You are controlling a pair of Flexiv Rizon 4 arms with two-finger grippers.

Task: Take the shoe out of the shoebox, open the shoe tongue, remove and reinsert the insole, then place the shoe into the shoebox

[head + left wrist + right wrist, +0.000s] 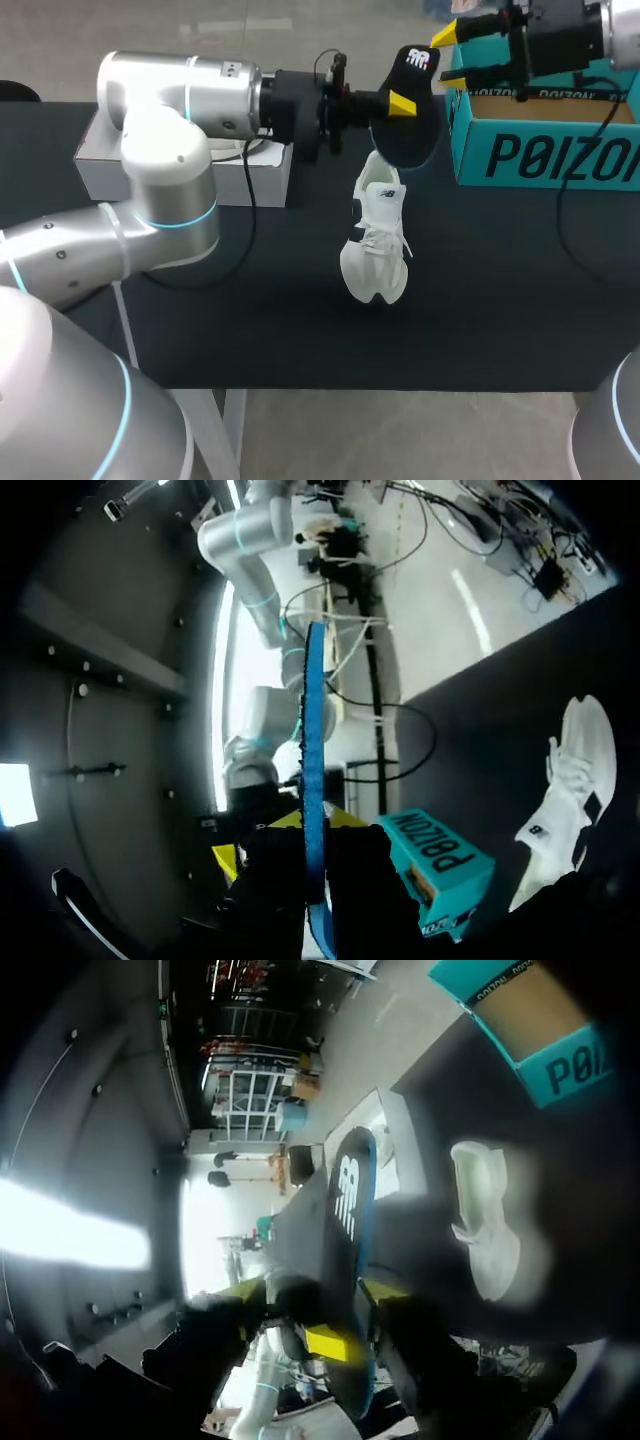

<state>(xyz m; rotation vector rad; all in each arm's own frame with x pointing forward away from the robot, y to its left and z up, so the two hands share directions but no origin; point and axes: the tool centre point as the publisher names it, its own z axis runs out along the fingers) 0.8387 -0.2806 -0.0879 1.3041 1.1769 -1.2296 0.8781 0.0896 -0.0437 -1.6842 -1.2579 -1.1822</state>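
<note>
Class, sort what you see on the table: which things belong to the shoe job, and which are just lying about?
Job: black insole, shut in the left gripper; right gripper, open at the insole's end; white shoe; teal shoebox; white box with a shoe in it.
Lying about: nothing.

table: black | 1 white box: rear left on table | black cable: down box front

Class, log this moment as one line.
left hand: shut on insole | right hand: open near insole | shoe: on table, outside shoebox

High overview, wrist close-ups; common shoe
</note>
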